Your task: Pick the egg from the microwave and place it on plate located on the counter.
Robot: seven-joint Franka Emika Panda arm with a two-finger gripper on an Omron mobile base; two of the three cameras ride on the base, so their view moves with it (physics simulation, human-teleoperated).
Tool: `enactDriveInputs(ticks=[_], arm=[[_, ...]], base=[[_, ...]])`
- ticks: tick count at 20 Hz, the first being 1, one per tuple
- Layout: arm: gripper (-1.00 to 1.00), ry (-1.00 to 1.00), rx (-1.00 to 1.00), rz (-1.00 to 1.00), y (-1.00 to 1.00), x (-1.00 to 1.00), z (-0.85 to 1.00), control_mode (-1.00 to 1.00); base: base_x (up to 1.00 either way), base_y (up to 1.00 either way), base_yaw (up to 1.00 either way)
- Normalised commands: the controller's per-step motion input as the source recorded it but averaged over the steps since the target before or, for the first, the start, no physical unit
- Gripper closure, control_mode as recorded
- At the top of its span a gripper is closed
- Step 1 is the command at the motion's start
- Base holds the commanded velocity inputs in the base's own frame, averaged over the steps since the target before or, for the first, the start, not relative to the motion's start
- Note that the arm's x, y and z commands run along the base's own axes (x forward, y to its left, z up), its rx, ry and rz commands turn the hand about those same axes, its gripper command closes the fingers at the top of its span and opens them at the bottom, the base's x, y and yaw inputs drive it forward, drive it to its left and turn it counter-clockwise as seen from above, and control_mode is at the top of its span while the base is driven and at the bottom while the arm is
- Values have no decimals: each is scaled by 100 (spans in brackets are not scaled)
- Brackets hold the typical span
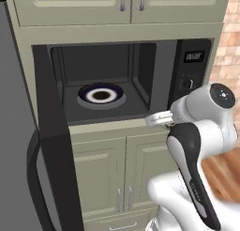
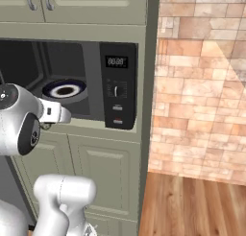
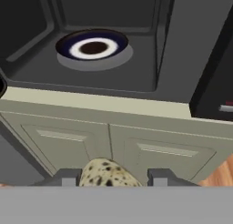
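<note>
The egg [image 3: 108,174], mottled tan with dark specks, sits between my two finger tips at the bottom of the hand view, and my gripper [image 3: 113,177] is shut on it. The hand [image 1: 158,118] hovers just outside the microwave [image 1: 154,65], in front of the cavity's lower right corner and above the cabinet doors. The microwave's big black door [image 1: 54,145] hangs open to the left. The plate and the counter are out of view.
Inside the cavity a white dish with a dark blue rim [image 3: 93,46] has a flat dark brown centre. The control panel [image 2: 117,86] is to the right of the cavity. Pale green cabinets [image 1: 112,164] lie below, with a brick wall [image 2: 202,86] and wood floor to the right.
</note>
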Motion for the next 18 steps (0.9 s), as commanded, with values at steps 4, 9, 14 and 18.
enactDriveInputs(ticks=[4, 9, 14, 18], arm=[[100, 7, -3, 0, -12, -21, 43, -100], [100, 3, -2, -3, -18, -15, 26, -100], [100, 0, 0, -1, -25, -16, 6, -100], [100, 0, 0, 0, -21, -24, 0, -100]], base=[[0, 0, 0], [0, 0, 0], [0, 0, 0], [0, 0, 0]])
